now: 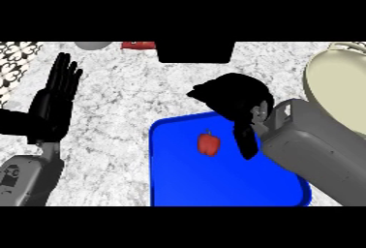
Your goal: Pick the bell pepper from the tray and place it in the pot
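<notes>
A small red bell pepper [208,144] lies on the blue tray [214,184], toward its far side. My right hand [237,99] hovers over the tray's far right corner, fingers curled and hanging down, one reaching to just right of the pepper without holding it. The cream pot [340,87] sits at the right edge, partly covered by my right forearm. My left hand [53,104] rests open at the left, fingers up.
A black rectangular object [195,52] lies at the back centre. Beside it are a red item [138,45] and a grey round object [93,44]. A patterned surface [14,68] borders the far left of the speckled counter.
</notes>
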Robot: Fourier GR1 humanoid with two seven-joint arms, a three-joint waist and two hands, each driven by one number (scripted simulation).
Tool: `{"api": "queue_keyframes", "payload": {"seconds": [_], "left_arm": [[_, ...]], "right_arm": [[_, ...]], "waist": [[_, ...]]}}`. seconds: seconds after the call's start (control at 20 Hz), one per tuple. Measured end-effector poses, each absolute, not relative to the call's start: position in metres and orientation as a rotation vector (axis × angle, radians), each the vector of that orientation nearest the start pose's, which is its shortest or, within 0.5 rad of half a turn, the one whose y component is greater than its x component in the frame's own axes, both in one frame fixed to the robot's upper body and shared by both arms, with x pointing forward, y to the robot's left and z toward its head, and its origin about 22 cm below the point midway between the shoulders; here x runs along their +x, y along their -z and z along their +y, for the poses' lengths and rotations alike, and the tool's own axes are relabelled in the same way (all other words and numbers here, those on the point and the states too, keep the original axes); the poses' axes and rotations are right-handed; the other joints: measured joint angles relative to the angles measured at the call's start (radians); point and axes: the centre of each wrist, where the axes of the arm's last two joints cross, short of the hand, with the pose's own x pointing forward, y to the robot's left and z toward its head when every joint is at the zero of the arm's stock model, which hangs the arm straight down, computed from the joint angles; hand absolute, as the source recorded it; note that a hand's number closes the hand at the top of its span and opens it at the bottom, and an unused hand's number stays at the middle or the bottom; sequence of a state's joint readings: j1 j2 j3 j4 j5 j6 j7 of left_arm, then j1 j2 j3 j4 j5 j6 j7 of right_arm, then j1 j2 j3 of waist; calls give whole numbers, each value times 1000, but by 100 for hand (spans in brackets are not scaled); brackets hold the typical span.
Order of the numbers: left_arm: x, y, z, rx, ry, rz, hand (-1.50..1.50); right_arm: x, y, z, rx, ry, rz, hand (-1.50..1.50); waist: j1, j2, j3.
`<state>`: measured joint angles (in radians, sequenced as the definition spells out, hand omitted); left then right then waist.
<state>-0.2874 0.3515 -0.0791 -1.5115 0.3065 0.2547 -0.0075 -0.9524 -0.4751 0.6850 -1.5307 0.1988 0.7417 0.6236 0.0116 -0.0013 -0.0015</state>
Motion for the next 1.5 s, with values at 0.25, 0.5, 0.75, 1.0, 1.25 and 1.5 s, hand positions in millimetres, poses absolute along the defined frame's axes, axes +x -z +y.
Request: {"api": "queue_keyframes", "payload": {"seconds": [0.25, 0.5, 0.75, 1.0, 1.25, 1.5], "left_arm": [[305, -79, 263, 97, -45, -1765, 0], [303, -78, 264, 99, -45, -1760, 0], [301, -81, 261, 98, -45, -1768, 0], [302, -85, 275, 107, -52, -1764, 0], [303, -77, 265, 107, -48, -1766, 0], [297, -72, 270, 102, -46, -1760, 0]], "right_arm": [[324, -179, -64, -556, -1901, -980, -150], [320, -159, -64, -545, -1894, -910, -150], [312, -137, -62, -536, -1911, -884, -150], [305, -122, -62, -524, -1925, -918, -150], [306, -109, -62, -563, -1940, -905, -150], [306, -97, -56, -634, -1937, -863, -150]], "waist": [[-2, 1, 1], [-8, 1, 1], [-8, 1, 1], [-8, 2, 1], [-8, 2, 2], [-7, 1, 1]]}}
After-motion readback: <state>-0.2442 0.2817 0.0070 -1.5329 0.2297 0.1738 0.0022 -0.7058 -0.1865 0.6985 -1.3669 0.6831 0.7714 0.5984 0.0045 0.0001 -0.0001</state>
